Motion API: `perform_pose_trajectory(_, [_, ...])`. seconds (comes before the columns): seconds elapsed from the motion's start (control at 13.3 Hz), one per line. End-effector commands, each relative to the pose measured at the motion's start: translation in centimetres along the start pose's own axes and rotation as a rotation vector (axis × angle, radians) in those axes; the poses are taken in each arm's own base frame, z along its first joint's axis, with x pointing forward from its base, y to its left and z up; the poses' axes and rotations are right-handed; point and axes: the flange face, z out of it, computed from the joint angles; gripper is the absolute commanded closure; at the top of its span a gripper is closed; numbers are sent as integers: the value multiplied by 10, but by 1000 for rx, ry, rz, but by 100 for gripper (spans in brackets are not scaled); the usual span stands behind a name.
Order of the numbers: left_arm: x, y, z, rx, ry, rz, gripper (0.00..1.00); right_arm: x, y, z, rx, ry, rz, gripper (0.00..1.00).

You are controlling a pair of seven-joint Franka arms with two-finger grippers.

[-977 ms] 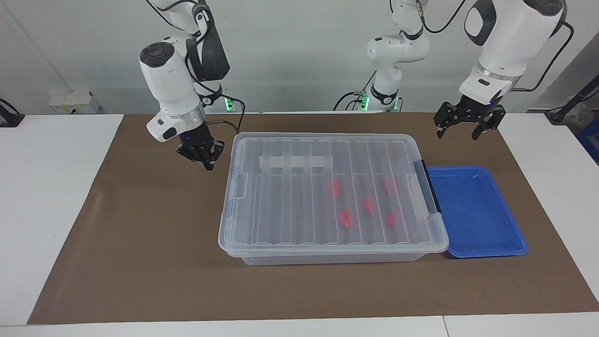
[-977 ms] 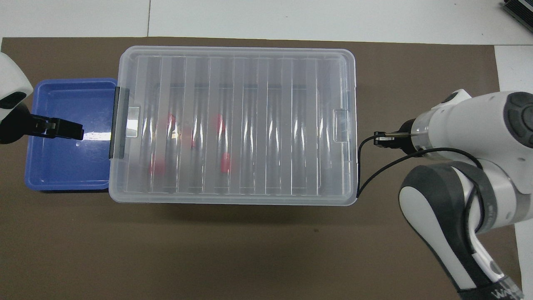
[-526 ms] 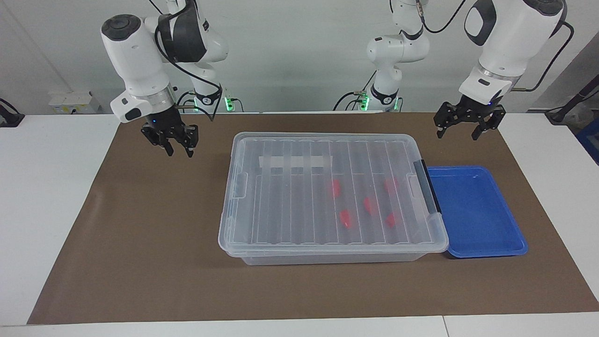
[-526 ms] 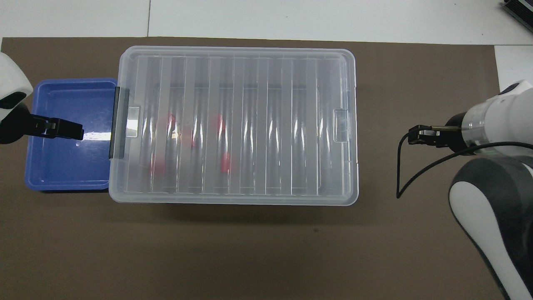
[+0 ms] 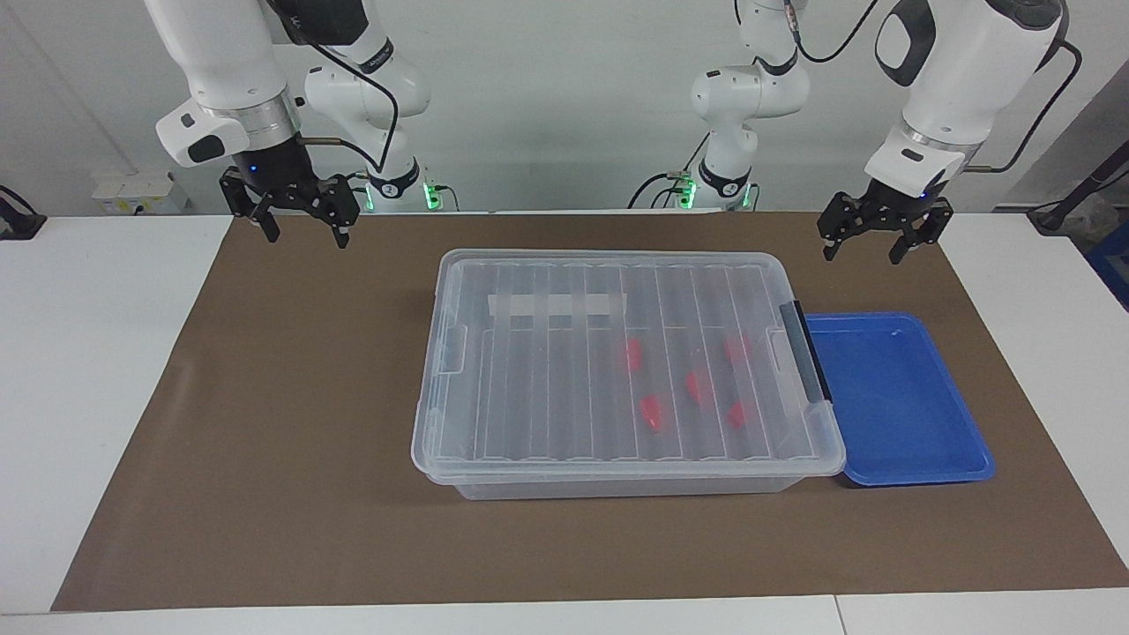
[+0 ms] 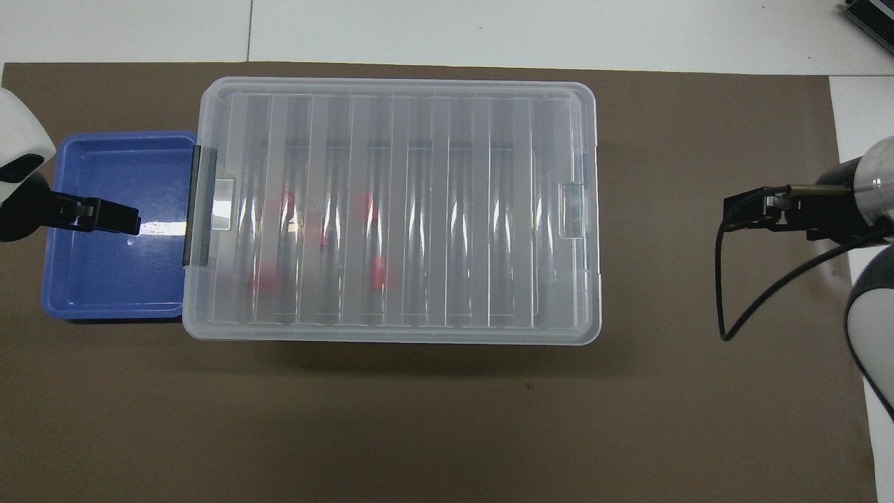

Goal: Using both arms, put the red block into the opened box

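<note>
Nearest your robots, both sets of jaws hang in the air with nothing in them. Your right gripper [image 5: 299, 226] stands spread wide, empty, over the brown mat [image 5: 265, 423] toward the right arm's end of the counter [image 5: 88, 370], well apart from the box. Your left gripper [image 5: 873, 240] is also spread wide and empty, over the mat at the robots' edge of the shallow blue plastic tray [image 5: 926, 459]; from overhead its tips [image 6: 105, 216] cover the tray.

Between the two sets of jaws sits the large clear plastic storage box [image 5: 617, 481], its ribbed see-through lid [image 5: 547, 388] lying flat on top, so you are looking at a covered box. Its black bar handle [image 5: 804, 351] is at the end toward the left jaws, touching the tray's edge. A whitish tape strip [image 5: 556, 305] shows nearer the robots.

Through the lid you can see five small bright red plastic blocks [image 5: 650, 413], all inside the box, clustered in the half toward the left jaws.

The blue tray holds nothing that you can see.
</note>
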Motion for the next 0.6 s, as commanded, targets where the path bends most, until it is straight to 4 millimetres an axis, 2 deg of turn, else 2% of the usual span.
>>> perform_pose_trajectory(0.0, [-9, -1, -1, -9, 6, 0, 0, 3, -4, 4, -16, -37, -34, 0])
perform_pose_trajectory(0.23, [-9, -1, -1, -9, 6, 0, 0, -4, -7, 6, -18, -72, -42, 0])
perform_pose_trajectory(0.53, [-9, -1, -1, -9, 6, 0, 0, -2, -4, 9, -11, -71, -33, 0])
